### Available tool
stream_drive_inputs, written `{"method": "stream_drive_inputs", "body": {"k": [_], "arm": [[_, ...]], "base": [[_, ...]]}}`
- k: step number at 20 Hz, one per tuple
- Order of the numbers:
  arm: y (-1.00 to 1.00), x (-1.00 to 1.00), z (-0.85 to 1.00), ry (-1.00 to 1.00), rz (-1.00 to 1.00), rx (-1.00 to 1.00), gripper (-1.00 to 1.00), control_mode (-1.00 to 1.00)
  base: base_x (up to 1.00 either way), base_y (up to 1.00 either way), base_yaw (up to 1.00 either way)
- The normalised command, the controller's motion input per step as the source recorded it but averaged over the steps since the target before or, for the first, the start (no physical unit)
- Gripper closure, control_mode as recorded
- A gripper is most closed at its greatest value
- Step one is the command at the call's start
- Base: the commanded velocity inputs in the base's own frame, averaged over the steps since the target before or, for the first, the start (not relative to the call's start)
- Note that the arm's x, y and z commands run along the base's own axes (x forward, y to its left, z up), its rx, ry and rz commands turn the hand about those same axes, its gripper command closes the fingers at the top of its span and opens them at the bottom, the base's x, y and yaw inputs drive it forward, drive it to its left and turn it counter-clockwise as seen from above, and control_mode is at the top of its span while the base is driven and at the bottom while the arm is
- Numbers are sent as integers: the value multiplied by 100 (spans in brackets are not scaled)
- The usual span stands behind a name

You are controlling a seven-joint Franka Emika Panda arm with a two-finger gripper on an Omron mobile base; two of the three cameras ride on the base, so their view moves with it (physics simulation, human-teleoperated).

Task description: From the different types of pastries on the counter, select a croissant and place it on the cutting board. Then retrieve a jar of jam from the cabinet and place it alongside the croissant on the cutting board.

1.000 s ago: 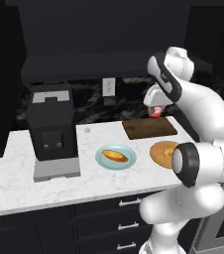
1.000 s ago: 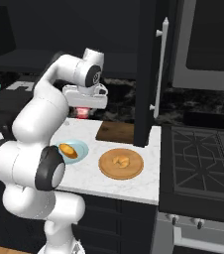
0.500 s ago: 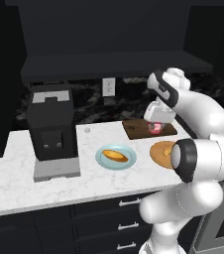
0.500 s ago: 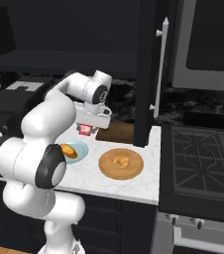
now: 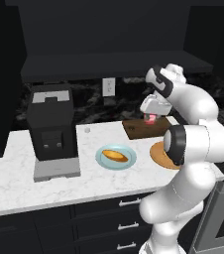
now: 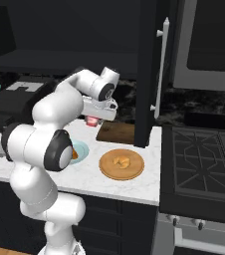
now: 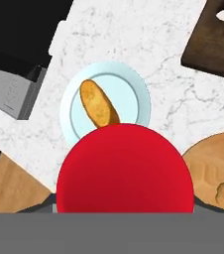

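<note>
The gripper [image 5: 151, 118] hangs above the counter [image 5: 84, 173], closed on the jar of jam [image 5: 151, 118] — the red jar sits directly under the hand in both base views. In the hand view the jar's red top [image 7: 124, 168] is seen end-on in the lower centre, hiding the fingertips.

The jar is held in the air clear of the cutting board [image 5: 146, 128], not resting on it. The dark brown board lies flat on the counter toward the back, beside the tall dark cabinet panel [image 6: 145, 74]. The hand view shows one corner of the board [image 7: 214, 42] with its hanging hole.

The croissant [image 6: 120, 161] lies on the round tan wooden plate [image 6: 109, 168], which stands on the counter just in front of the board — the croissant is not on the board. The elongated loaf-shaped pastry [image 5: 115, 156] rests on a pale blue plate [image 5: 104, 161] to the left of the wooden plate. A black coffee machine [image 5: 52, 124] stands further left on the counter.
</note>
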Motion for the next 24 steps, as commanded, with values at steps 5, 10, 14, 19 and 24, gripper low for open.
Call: {"method": "stream_drive_inputs", "body": {"k": [5,10,14,19,24], "arm": [[-40,72,-38,-5,0,0,100,-100],[-3,44,-32,-4,0,-2,100,-100],[0,-4,-100,-5,0,-8,100,-100],[-8,48,-4,-2,-1,8,100,-100],[-4,94,23,-23,-8,-3,100,-100]], "base": [[0,0,0],[0,0,0],[0,0,0],[0,0,0],[0,0,0]]}}
